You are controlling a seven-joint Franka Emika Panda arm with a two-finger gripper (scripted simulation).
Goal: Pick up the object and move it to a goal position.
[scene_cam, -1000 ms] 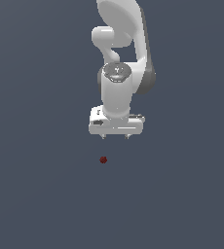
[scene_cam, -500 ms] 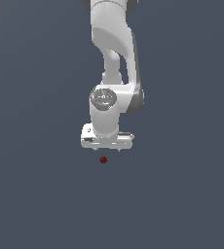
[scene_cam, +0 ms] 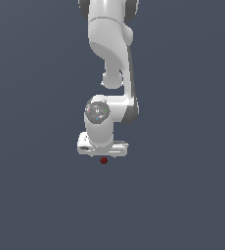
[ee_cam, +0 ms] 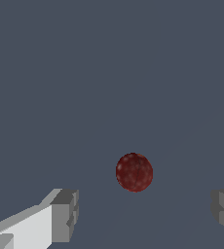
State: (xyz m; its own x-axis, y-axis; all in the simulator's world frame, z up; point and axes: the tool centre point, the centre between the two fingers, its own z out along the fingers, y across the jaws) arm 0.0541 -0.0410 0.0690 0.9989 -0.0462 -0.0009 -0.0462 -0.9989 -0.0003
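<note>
Your white two-finger gripper (ee_cam: 142, 214) hangs open over the tiny dark red mottled ball (ee_cam: 134, 172), which is not yet between the jaws; it looks light, hard and roll-prone, so pinch across its middle

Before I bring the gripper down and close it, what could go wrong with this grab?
The red ball is round and far smaller than the open gripper, so a fingertip brushing it first could roll it away. In the wrist view it sits ahead of the fingertips rather than squarely between them, so closing now might miss. In the exterior view the ball is in plain sight, just in front of the gripper.
</note>
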